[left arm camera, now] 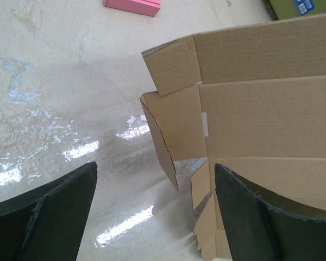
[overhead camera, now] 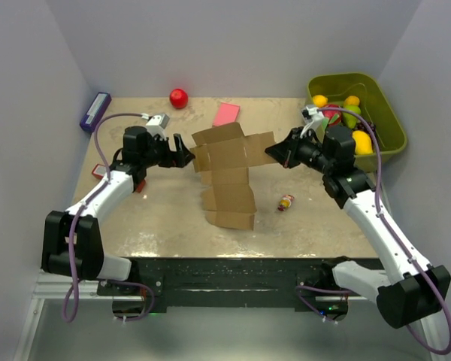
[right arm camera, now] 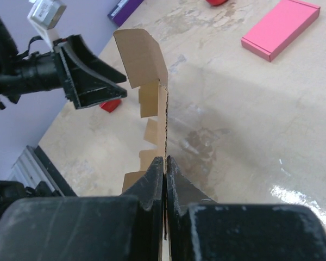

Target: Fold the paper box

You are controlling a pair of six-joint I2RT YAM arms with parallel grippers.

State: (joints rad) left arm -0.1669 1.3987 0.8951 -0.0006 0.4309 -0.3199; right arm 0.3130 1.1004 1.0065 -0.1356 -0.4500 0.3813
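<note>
1. Right pincer point(right arm camera: 164, 163) fills the foreground of its wrist view. It is shut narrow on the right edge of the paper box point(overhead camera: 229, 177), with the cardboard pinched thin between its fingers.
2. Left pincer point(overhead camera: 186, 156) stands wide and holds nothing. It sits just beside the box's left flaps, and whether a finger brushes the cardboard cannot be told.
3. Between the two pincers, mid-table, the box is a flat cut-out sheet and not yet a box.
   - A broad cross panel with side flaps spans left to right at the far end.
   - A narrower strip of panels runs from it toward the near edge, so the long axis lies near to far.
   - The far part looks lifted off the table point(overhead camera: 150, 218), and the near end seems to rest on it.
4. The fold is at an early stage, I judge: one side is gripped and no wall is formed.
   - The next move calls for the left pincer to close on the left flap, opposite the right one's hold.
   - It should enter along the flap's edge without shoving the sheet, so the panels can bend on their creases.
5. Farther out, a pink flat block point(overhead camera: 226, 113) lies just past the sheet's far edge. A green bin point(overhead camera: 376, 84) sits at the far right, well apart.
</note>
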